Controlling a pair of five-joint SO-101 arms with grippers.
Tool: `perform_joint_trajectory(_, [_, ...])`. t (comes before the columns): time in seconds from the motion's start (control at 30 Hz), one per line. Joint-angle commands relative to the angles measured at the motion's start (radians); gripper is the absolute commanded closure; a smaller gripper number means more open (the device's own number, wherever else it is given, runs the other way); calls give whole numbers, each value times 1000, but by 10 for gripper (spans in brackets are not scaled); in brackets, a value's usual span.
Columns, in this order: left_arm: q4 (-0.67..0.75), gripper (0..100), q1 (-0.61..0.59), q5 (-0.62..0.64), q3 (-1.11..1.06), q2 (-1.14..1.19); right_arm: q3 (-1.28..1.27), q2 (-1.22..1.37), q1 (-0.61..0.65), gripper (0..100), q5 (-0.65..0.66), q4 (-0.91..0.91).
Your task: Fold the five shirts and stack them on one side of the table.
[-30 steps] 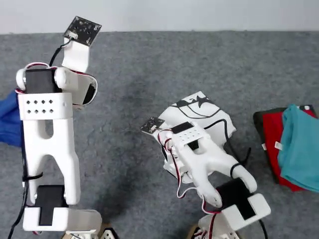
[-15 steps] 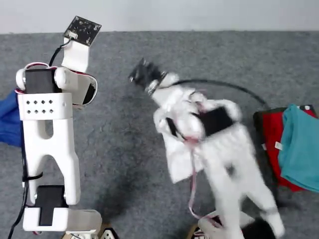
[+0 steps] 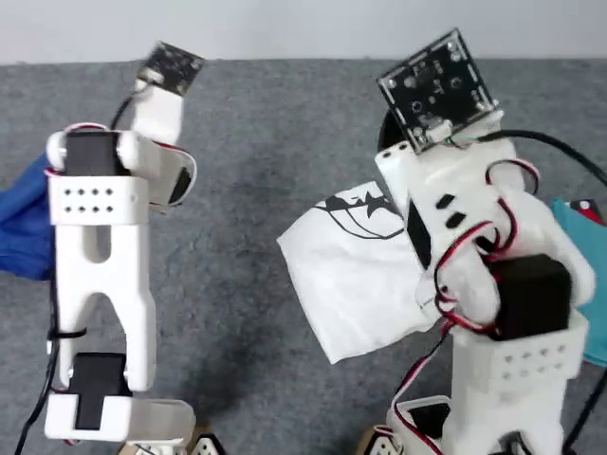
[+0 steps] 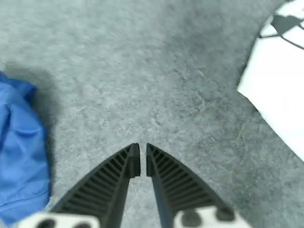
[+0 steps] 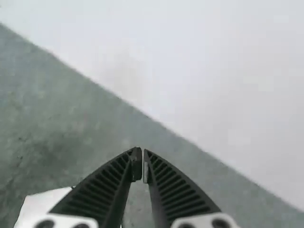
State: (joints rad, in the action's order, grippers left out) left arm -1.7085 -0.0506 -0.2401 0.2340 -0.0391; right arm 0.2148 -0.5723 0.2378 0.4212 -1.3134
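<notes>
A white shirt with a black graphic lies folded in the middle of the grey table, and its edge shows in the left wrist view. A blue shirt lies crumpled at the table's left edge, beside the left arm. My left gripper is shut and empty, hovering over bare table between the blue shirt and the white one. The right arm stands raised over the white shirt's right side. My right gripper is shut and empty, pointing at the table's far edge.
A teal shirt lies over a red one at the table's right edge, mostly behind the right arm. A white wall runs along the far side. Bare grey table lies between the arms.
The right arm has lifted off the white shirt and swung up toward the far side, and the shirt now lies uncovered. The left arm has shifted slightly.
</notes>
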Motion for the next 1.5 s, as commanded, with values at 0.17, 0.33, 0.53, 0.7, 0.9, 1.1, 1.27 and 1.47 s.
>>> perform_joint_trajectory(0.17, [43, 964, 57, 5, -71, -38, -402, 194, 248, 969, -9, -300])
perform_joint_trajectory(0.33, [51, 964, 37, 5, -71, -38, -692, 297, 469, 838, 75, -254])
perform_joint_trajectory(0.53, [54, 964, 41, 5, -71, -38, -783, 397, 541, 832, 77, -116])
perform_joint_trajectory(0.7, [55, 964, 46, 5, -71, -38, -824, 521, 541, 832, 75, -27])
perform_joint_trajectory(0.9, [55, 964, 46, 5, -71, -38, -827, 662, 536, 883, 81, 67])
perform_joint_trajectory(1.1, [55, 964, 46, 5, -71, -38, -821, 693, 535, 993, 83, 82])
perform_joint_trajectory(1.27, [55, 964, 46, 5, -73, -38, -795, 654, 518, 990, 83, 65])
perform_joint_trajectory(1.47, [55, 964, 46, 5, -73, -38, -589, 449, 328, 990, 83, -41])
